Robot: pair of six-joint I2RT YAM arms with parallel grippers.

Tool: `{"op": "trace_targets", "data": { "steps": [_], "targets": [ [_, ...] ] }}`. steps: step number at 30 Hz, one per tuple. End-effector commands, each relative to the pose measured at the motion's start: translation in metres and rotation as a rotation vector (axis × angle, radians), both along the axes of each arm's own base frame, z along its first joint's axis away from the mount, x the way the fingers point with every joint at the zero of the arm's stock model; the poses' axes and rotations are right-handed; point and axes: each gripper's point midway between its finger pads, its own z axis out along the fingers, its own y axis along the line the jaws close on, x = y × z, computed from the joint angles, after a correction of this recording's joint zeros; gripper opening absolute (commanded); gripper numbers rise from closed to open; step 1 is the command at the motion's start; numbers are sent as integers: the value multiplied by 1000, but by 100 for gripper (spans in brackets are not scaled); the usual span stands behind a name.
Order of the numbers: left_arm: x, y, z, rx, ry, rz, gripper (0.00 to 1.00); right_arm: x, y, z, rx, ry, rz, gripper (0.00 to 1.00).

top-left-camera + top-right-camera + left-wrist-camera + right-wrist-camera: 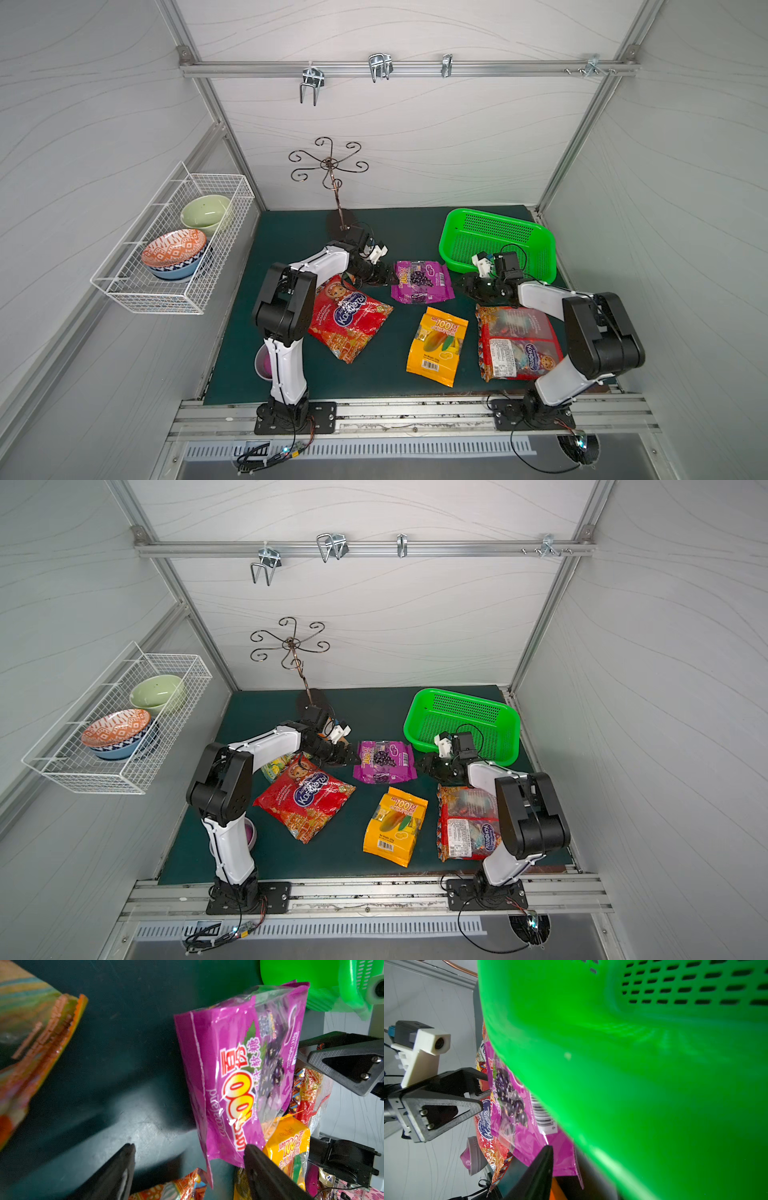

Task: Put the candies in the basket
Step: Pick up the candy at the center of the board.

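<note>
At nine o'clock a wire basket (166, 297) of bowls (174, 249) hangs on the wall. On the desk (291, 249), the left end effector (385, 277) stands released, its fingers (116, 1172) spread at the purple grape bag (422, 281). A red candy bag (353, 320) lies toward seven o'clock, the yellow mango bag (436, 345) at six, a second red bag (515, 345) at four. All lie outside the green basket (494, 239) at two o'clock. The right end effector (463, 286) is at the basket's near corner, half open.
</note>
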Motion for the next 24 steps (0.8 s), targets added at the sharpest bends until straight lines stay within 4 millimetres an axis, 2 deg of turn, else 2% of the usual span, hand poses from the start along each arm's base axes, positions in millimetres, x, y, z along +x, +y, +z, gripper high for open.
{"op": "trace_targets", "data": {
  "steps": [1, 8, 12, 14, 18, 24],
  "targets": [
    [14, -9, 6, -26, -37, -17, 85, -4, 12, -9, 37, 41, 30, 44],
    [13, -10, 4, -26, -26, -21, 84, -9, 29, -7, -54, -11, 81, 40],
    [15, -13, 4, -38, -13, -33, 78, -10, 31, -5, -82, -42, 83, 40],
    [15, -15, 4, -47, -9, -43, 71, -10, 31, -6, -84, -45, 86, 38],
    [18, -16, 1, -47, -1, -33, 49, -10, 36, -5, -65, -52, 103, 32],
    [18, -13, -3, -27, -4, -24, 31, -11, 33, 3, -86, -98, 76, 31]
  ]
}}
